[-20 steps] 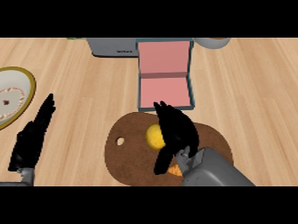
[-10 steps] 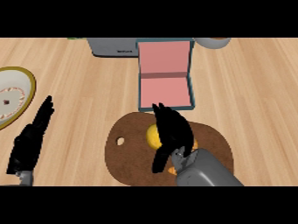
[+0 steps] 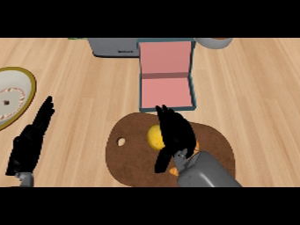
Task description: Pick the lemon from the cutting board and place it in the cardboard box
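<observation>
You see the lemon [image 3: 153, 137] lying on the brown cutting board [image 3: 129, 161], near the middle of the board and not in the cardboard box [image 3: 167, 90]. The right robot hand [image 3: 175, 132] is over the right part of the lemon and hides it. Its fingers are stretched out straight toward the box and the thumb points down to the left, so the hand is spread and not closed round the fruit. You cannot tell if it touches the lemon. The box is open, pink inside with blue-green walls, and stands on the bench [image 3: 262, 96] just beyond the board. The left robot hand [image 3: 30, 143] rests at the left with straight fingers, holding nothing, near a yellow-rimmed plate [image 3: 21, 79]. A grey appliance [image 3: 113, 46] stands behind the box.
</observation>
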### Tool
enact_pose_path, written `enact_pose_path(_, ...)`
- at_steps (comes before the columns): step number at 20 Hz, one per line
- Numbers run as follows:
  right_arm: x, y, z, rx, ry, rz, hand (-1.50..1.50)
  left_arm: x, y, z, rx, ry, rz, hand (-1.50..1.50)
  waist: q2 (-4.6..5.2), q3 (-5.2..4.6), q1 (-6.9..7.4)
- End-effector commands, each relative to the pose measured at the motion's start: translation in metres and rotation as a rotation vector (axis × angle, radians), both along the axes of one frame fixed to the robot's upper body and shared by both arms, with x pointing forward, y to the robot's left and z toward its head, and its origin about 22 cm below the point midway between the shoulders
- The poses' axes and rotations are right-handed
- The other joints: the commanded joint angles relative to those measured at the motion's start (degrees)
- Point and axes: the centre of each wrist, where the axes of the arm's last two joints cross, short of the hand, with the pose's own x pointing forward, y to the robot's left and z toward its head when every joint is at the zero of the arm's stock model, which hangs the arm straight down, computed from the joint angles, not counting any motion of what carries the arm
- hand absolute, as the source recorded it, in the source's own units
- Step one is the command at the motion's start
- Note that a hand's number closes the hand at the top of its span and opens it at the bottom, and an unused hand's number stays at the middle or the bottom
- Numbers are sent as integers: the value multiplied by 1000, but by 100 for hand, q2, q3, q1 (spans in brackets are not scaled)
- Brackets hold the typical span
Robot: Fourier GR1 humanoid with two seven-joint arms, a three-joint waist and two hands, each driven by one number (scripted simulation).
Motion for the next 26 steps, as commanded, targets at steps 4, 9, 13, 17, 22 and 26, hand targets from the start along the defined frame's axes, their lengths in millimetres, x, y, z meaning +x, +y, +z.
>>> enact_pose_path(4,2,-5,-7,-16,11,4,-150,17,-6,-5,11,1,-2,0,2,-1,-19)
enact_pose_path(9,5,14,-23,-54,28,18,-150,16,22,21,21,16,-1,0,5,0,19)
enact_pose_path(13,14,10,-34,-20,67,1,-150,1,-7,13,0,-1,-15,0,4,1,31)
enact_pose_path(17,2,19,-32,-44,6,50,150,2,-8,3,-1,1,-15,0,1,0,20)
enact_pose_path(22,13,8,-28,-130,-180,25,150,10,-15,21,13,-4,11,0,-4,2,0)
enact_pose_path(26,74,-89,10,-180,-284,281,150,9,-1,9,11,-17,-14,0,106,15,174)
